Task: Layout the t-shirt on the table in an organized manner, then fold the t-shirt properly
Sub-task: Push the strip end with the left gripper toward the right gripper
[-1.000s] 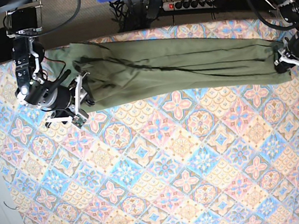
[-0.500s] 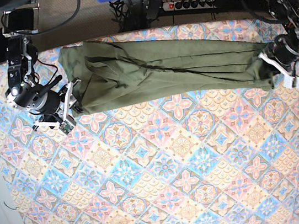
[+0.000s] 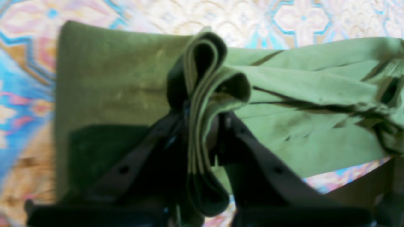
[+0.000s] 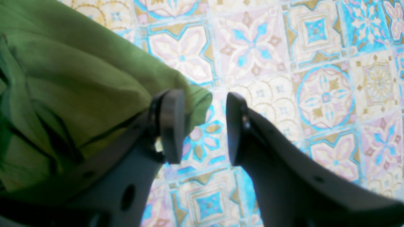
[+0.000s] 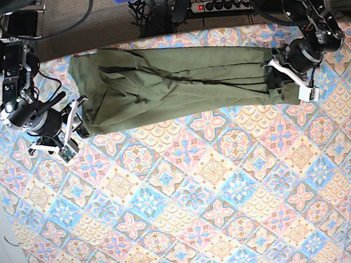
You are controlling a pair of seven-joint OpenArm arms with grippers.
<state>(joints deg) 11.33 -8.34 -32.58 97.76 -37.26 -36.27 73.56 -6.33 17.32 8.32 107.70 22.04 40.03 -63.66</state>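
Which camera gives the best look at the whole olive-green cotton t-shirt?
The base view: the olive-green cotton t-shirt shows end to end as a long folded band. The left wrist view shows only the pinched layers, and the right wrist view only one loose edge.

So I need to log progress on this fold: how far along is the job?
Done: the t-shirt lies as a long narrow band across the far side of the table, its sides apparently folded in. In hand: the left tool is shut on the bunched layers at one end; the right tool is open beside the other end, holding nothing. Left: folding the band across its length into a compact rectangle and flattening the wrinkles.
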